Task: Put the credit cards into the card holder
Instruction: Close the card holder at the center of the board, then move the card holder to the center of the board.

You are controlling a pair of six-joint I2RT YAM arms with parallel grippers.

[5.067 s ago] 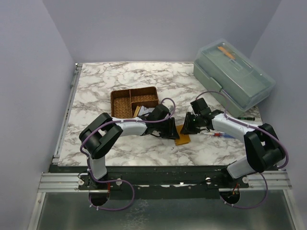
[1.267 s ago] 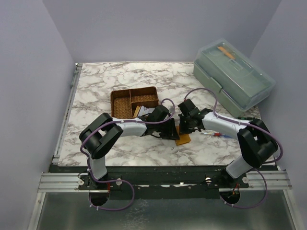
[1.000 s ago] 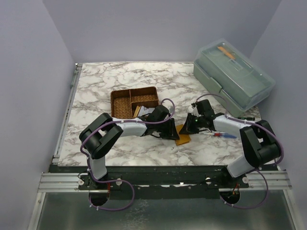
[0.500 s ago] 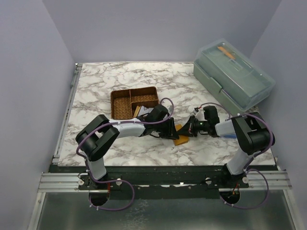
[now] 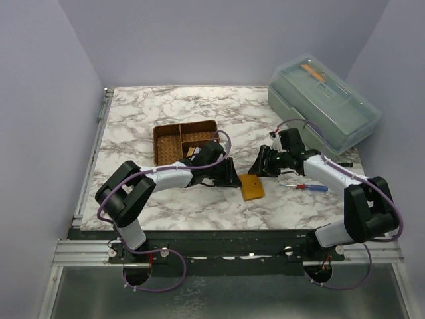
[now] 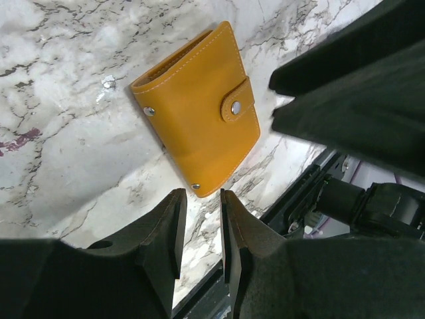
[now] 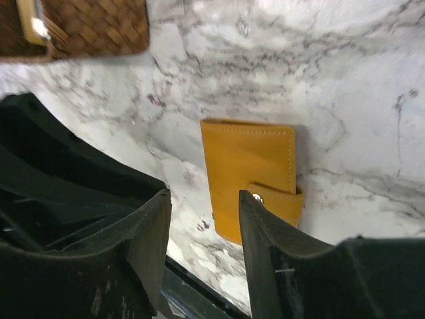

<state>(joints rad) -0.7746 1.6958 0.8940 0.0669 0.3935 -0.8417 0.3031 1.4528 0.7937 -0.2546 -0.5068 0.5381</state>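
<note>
- A marbled bench (image 5: 133, 113) walled in pale lilac carries the work. A grey-green lidded box (image 5: 325, 106) stands at its 2 o'clock corner, and a woven basket (image 5: 174, 141) sits towards 10 o'clock of the middle.
- The card holder (image 6: 199, 143) is seen lying flat towards 5 o'clock of the bench middle, folded shut with its strap snapped down. Whether any card is already inside cannot be told.
- Of the credit cards, one yellowish card (image 7: 30, 16) is seen in the basket, at about 10 o'clock of the card holder. The others cannot be made out.
- The left tool (image 6: 201, 212) hangs just at 9 o'clock of the card holder, its fingers parted by a narrow gap and nothing gripped. The right tool (image 7: 202, 206) is poised at about 1 o'clock of it, about half open and empty.
- The step in hand is judged to be unfastening the holder. The body should be pinned flat near the spine by one tool while the strap's free end is lifted off its stud by the other.
- The pull is best directed up and away from the stud, so that the light leather is not dragged across the smooth marble.
- The screwdriver (image 5: 307, 187) at 3 o'clock of the holder should be kept clear of.
</note>
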